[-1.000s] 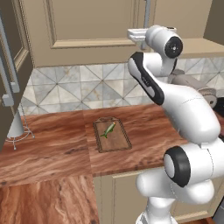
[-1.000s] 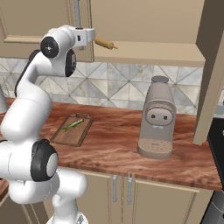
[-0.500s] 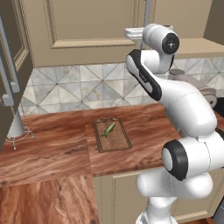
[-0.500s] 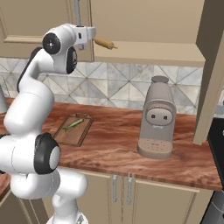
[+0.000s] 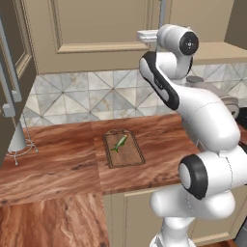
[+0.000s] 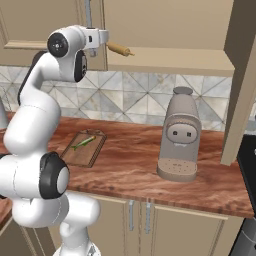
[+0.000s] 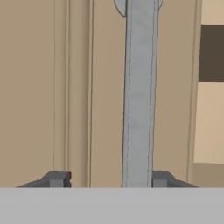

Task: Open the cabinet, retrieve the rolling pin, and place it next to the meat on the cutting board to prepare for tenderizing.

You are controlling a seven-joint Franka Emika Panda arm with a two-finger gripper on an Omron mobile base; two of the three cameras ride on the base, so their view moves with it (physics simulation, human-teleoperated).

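Claw: our claw (image 7: 108, 178) is up at the cabinet (image 5: 96, 24), its two tips straddling the long silver handle (image 7: 139, 96)

Claw state: we judge it released, not yet clamped; the tip at 3 o'clock sits against the bar, while door panel shows between the bar and the tip at 9 o'clock

Door: we see the left one lying flat behind the handle, so we judge the opening step not yet finished

Rolling pin: in the right base view the rolling pin (image 6: 119, 48) pokes out just at 3 o'clock of the claw, level with the cabinet's bottom ledge; we cannot tell exactly how it rests there, and nothing grips it

Cutting board: the cutting board (image 5: 123, 149) lies on the surface (image 5: 58, 159), well below the claw at about 6 o'clock in the left base view

Meat: the meat (image 5: 119, 143) lies on the board's far half, with bare board beside it

Done: the right door is open, and we have reached the left door's handle, no more

Left: clamp the handle, swing the door, take the pin, carry it down, lay it beside the meat
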